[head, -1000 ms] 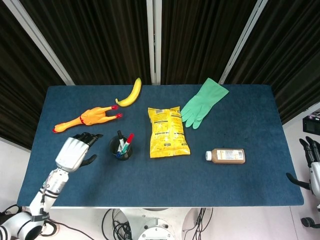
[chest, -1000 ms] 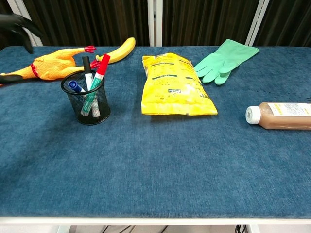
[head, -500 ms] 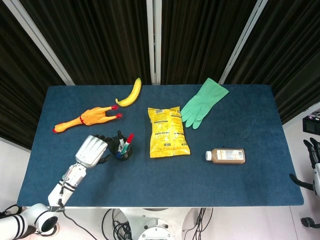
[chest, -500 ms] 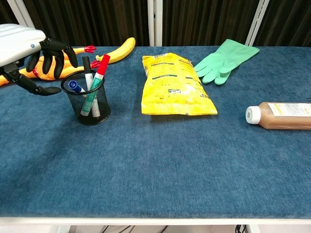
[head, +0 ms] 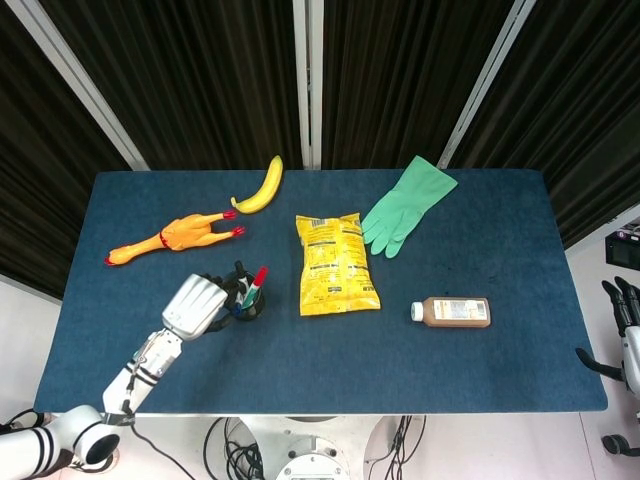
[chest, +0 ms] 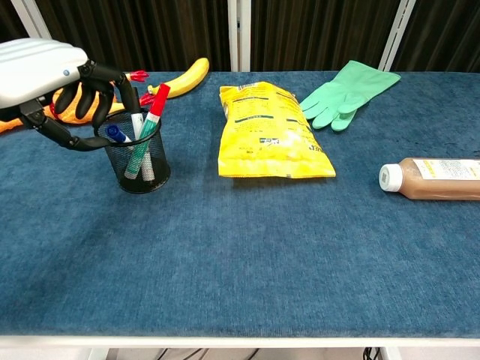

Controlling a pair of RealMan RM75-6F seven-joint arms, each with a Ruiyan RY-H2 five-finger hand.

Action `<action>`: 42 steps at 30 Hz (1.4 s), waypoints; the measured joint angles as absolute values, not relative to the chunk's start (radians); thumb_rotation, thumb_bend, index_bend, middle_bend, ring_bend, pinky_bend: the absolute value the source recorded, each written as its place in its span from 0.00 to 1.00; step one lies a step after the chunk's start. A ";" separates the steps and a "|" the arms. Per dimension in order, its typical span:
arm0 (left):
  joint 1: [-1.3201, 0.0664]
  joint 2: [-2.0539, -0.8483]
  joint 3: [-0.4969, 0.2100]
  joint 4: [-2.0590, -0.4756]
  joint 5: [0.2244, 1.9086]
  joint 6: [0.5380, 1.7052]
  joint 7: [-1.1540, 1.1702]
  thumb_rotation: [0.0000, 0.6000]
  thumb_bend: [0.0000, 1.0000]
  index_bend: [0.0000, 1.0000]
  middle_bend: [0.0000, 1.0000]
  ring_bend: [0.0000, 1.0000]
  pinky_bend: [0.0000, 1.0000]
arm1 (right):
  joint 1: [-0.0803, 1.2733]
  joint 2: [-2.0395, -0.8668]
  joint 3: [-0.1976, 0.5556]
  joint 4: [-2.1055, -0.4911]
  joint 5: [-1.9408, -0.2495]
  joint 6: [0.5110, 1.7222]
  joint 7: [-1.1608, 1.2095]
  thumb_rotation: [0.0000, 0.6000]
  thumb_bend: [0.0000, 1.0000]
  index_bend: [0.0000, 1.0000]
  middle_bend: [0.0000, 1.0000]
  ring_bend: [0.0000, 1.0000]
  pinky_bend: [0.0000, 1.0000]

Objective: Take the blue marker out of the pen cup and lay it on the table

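Left to right. Your left hand [chest: 56, 79], a white-shelled hand with black fingers, hangs at the left rim of the black wire-mesh pen cup [chest: 136, 154]. Its fingers are spread and curved over the rim, and it holds nothing. The blue marker [chest: 115, 133] stands inside the cup on its left side, blue cap uppermost, just beside your fingertips [chest: 100, 114] but apart from them as far as the chest view shows. Beside it in the cup stand a black-capped pen [chest: 134, 101] and a red-capped, green-barrelled marker [chest: 152, 114], both taller than the blue one.

Expect the blue marker to be light, stiff and smooth, hence slippery in a loose pinch. Take hold of it at the cap, the only part clear of the mesh, between thumb and one finger, and draw it up along its own axis. The cup looks light as well and may tip or drag if you pull sideways or snag the rim.

Behind the cup lie an orange rubber chicken [head: 172, 237] and a yellow banana [head: 261, 188]. Further right on the blue-clothed table [head: 470, 230] are a yellow snack bag [head: 335, 263], a green rubber glove [head: 407, 204] and a brown bottle with a white cap [head: 452, 312]. Your right hand [head: 622, 305] waits off the table's right edge, fingers apart, holding nothing.
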State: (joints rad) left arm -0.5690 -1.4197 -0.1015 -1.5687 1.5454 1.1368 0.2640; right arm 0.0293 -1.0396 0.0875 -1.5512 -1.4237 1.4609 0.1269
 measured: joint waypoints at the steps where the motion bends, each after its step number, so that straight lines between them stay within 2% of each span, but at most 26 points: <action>1: -0.571 -1.421 -0.100 -1.568 1.545 1.135 0.264 1.00 0.27 0.42 0.60 0.61 0.68 | 0.029 -1.039 0.087 -1.551 -1.423 1.460 0.127 1.00 0.10 0.00 0.00 0.00 0.00; 8: -0.584 -1.427 -0.095 -1.560 1.538 1.122 0.254 1.00 0.30 0.48 0.64 0.63 0.69 | 0.031 -1.038 0.088 -1.551 -1.415 1.450 0.125 1.00 0.10 0.00 0.00 0.00 0.00; 30: -0.598 -1.442 -0.095 -1.559 1.527 1.140 0.242 1.00 0.38 0.57 0.72 0.67 0.70 | 0.035 -1.036 0.088 -1.549 -1.400 1.433 0.122 1.00 0.12 0.00 0.00 0.00 0.00; 42: -0.569 -1.337 -0.101 -1.696 1.564 1.228 0.228 1.00 0.38 0.59 0.73 0.69 0.70 | 0.029 -1.032 0.092 -1.557 -1.408 1.452 0.123 1.00 0.12 0.00 0.00 0.00 0.00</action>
